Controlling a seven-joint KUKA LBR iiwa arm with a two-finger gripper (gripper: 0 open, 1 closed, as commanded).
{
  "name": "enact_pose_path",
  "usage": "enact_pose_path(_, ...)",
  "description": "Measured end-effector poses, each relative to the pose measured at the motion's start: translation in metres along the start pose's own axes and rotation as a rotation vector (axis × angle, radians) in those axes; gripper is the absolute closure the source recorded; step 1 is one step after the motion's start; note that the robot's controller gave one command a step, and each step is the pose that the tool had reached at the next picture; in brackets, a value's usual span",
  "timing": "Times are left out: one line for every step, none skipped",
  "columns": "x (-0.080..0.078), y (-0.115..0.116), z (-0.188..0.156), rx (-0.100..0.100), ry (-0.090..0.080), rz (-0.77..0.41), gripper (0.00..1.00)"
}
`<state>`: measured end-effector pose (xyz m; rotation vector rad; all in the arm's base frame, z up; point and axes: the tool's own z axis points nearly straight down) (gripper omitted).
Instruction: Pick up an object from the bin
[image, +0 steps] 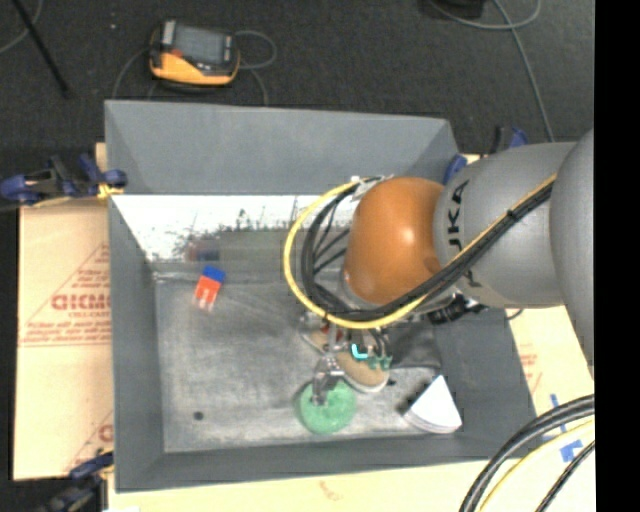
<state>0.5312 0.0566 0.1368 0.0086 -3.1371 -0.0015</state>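
target: 1 green round lump (327, 410) directly under gripper (326, 386) | jaws: cannot tell whether apart or together | judged light, soft, non-fragile | grip across its middle | white wedge (437, 406) near gripper

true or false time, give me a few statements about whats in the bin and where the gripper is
1. The gripper is at the upper edge of a green round thing in the lower middle of the bin. True.
2. The orange and blue block lies directly under the gripper. False: it lies well apart, at the upper left of the bin's floor.
3. A white wedge-shaped thing lies in the bin's lower right corner. True.
4. The green round thing touches the orange and blue block. False: bare floor lies between them.
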Motion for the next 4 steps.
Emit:
enact_pose_path(-0.002, 0.000, -0.004, 0.000, -0.007, 0.002, 0.00)
enact_pose_path(0.036, -0.032, 0.061, -0.002, -0.015, -0.211, 1.00)
enact_pose_path(0.036, -0.032, 0.061, -0.002, -0.015, -0.210, 1.00)
enact_pose_path(0.032, -0.042, -0.092, 0.002, -0.009, -0.252, 1.00)
